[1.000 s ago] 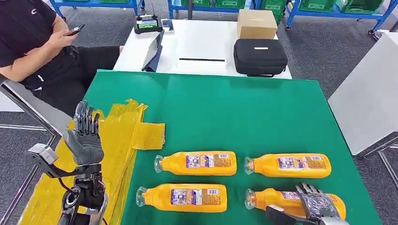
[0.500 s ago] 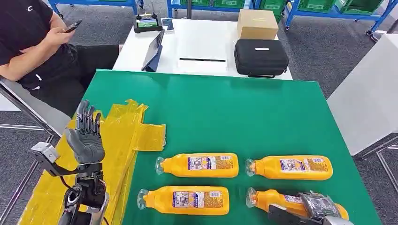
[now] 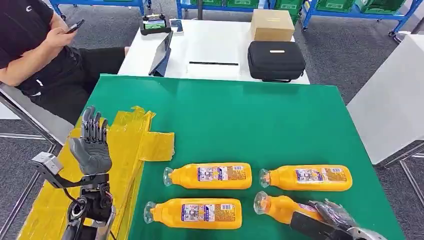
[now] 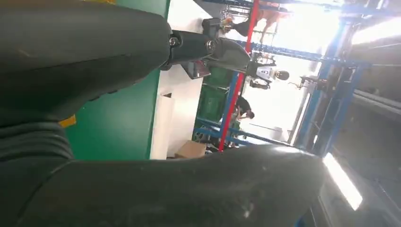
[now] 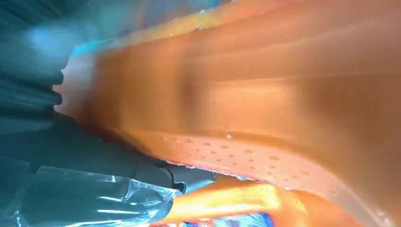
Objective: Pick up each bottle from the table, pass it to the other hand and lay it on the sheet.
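While the right hand [image 3: 332, 215] wraps its fingers over the body of the near-right bottle [image 3: 280, 207], that bottle lies tilted, cap end raised off the green table [image 3: 260, 120] and pointing toward the yellow sheet [image 3: 125, 150]. Right wrist view: orange bottle surface pressed close against the hand, blurred.

Labels: each bottle carries a white-and-blue printed panel on its orange body; the print is too small to read.

Other three bottles, placed relative to the sheet: near-left bottle [image 3: 195, 212] just beside the sheet's edge, far-left bottle [image 3: 210, 176] a little beyond it, far-right bottle [image 3: 305, 178] well apart from the sheet. All three lie flat on their sides, clear caps pointing toward the sheet.

Left hand [image 3: 91, 145] upright over the sheet, fingers straight and spread, holding nothing.

Beyond the sheet: white table [image 3: 210, 45] carrying a black case [image 3: 276, 60], a cardboard box [image 3: 272, 24], a tablet [image 3: 162, 54] and a controller [image 3: 154, 24]. A seated person [image 3: 35, 45] holds a phone [image 3: 75, 26].
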`<action>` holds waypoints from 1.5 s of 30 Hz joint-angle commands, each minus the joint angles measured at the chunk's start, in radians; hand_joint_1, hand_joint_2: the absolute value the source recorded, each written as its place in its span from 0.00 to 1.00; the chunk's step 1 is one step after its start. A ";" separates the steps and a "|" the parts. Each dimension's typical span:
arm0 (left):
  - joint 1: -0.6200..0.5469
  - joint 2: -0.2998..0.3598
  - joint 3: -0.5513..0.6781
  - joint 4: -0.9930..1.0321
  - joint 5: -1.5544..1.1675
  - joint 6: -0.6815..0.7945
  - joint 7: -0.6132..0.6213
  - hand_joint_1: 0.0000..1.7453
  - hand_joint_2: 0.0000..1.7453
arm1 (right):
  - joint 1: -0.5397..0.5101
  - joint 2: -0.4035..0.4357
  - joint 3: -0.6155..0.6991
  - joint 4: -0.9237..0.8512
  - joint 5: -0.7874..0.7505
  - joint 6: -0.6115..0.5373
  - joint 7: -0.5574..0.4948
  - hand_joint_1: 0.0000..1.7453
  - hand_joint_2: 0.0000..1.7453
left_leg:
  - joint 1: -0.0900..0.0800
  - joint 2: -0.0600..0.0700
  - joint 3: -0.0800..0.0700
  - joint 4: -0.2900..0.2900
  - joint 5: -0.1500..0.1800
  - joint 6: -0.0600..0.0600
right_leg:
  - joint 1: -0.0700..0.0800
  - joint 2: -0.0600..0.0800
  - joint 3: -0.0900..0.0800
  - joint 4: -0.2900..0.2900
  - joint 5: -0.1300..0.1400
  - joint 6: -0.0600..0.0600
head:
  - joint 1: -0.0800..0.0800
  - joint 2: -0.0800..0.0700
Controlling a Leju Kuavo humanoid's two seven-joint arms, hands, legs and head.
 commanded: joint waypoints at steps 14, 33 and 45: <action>-0.020 0.013 0.024 0.046 0.026 -0.054 -0.026 0.00 0.00 | -0.176 0.265 -0.521 -0.041 -0.231 0.351 -0.381 1.00 1.00 | -0.004 0.000 -0.008 -0.001 0.002 -0.001 | -0.003 -0.002 -0.006 0.000 0.001 -0.001 | 0.000 0.000; -0.236 -0.025 -0.228 0.196 0.079 0.013 0.071 0.00 1.00 | -1.173 0.529 0.269 0.835 -0.180 -0.427 -0.189 1.00 1.00 | -0.005 0.019 -0.012 0.000 0.009 -0.001 | -0.004 0.016 -0.013 0.005 0.011 0.001 | -0.001 0.000; -0.229 -0.008 -0.227 0.177 0.112 0.036 0.078 0.00 1.00 | -1.233 0.646 0.406 0.982 -0.121 -0.495 -0.148 1.00 1.00 | -0.004 -0.002 -0.022 0.001 0.016 -0.003 | -0.004 -0.002 -0.024 0.011 0.010 0.001 | -0.001 0.000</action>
